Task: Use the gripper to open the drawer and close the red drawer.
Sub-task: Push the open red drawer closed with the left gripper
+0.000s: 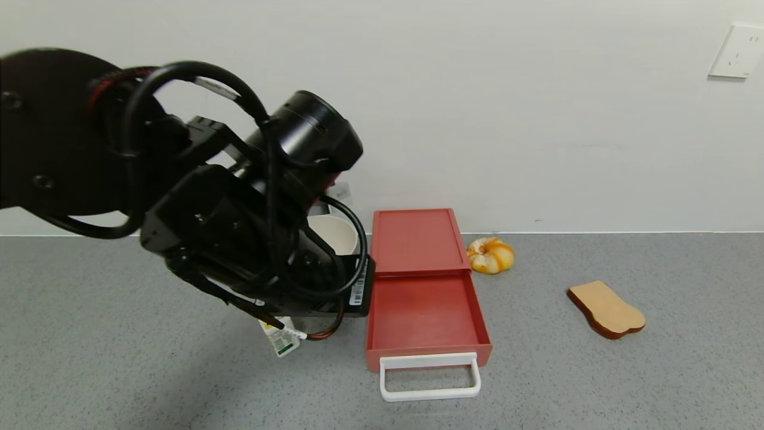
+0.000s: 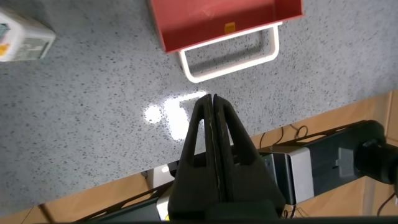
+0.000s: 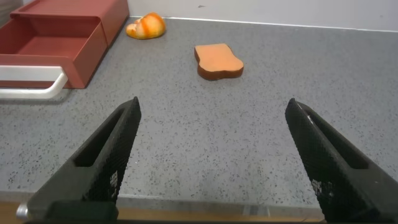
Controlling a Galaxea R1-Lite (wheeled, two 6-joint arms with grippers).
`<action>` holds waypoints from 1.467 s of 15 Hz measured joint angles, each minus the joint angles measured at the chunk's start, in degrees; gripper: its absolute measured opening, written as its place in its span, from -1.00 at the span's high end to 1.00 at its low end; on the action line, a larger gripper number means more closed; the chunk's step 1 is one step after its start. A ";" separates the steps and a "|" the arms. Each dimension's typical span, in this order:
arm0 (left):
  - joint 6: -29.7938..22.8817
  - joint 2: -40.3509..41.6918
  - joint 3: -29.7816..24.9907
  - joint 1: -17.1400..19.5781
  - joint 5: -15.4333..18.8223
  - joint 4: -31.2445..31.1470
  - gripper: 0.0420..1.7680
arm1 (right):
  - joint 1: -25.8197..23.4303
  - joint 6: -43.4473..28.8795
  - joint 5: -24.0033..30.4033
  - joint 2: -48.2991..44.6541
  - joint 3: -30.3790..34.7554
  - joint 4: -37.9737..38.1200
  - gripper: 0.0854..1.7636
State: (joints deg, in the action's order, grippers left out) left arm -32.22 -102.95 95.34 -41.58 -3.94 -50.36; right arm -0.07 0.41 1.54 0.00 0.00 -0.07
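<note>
The red drawer (image 1: 418, 242) lies at the table's middle, and its sliding tray (image 1: 425, 310) is pulled out towards me. Its white loop handle (image 1: 430, 376) sticks out above the table at the front. My left gripper (image 1: 268, 321) hangs above the table just left of the tray. In the left wrist view it (image 2: 210, 99) is shut and empty, a short way from the handle (image 2: 230, 59) and not touching it. My right gripper (image 3: 214, 109) is open and empty, low near the table's front edge. From there the drawer (image 3: 56, 37) lies off to one side.
A beige bowl (image 1: 337, 234) stands behind my left arm, beside the drawer. A small carton (image 1: 280, 341) lies to the left of the left gripper. A bread roll (image 1: 490, 255) and a toast slice (image 1: 606, 309) lie right of the drawer. A white wall closes the back.
</note>
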 joint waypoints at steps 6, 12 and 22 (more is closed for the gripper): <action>-2.17 -7.77 0.16 -3.75 -0.50 1.33 0.92 | 0.00 0.00 0.02 0.00 0.00 0.00 -0.94; -5.12 -14.31 1.90 -6.44 -2.32 2.38 0.92 | 0.05 0.00 0.02 0.00 0.00 0.00 -0.94; -9.70 -23.37 7.83 -9.19 -4.00 2.27 0.92 | 0.00 0.02 0.00 0.00 0.00 0.00 -0.94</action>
State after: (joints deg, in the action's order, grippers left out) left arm -41.92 -126.32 103.17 -50.77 -7.94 -48.09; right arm -0.07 0.44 1.54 0.00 0.00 -0.07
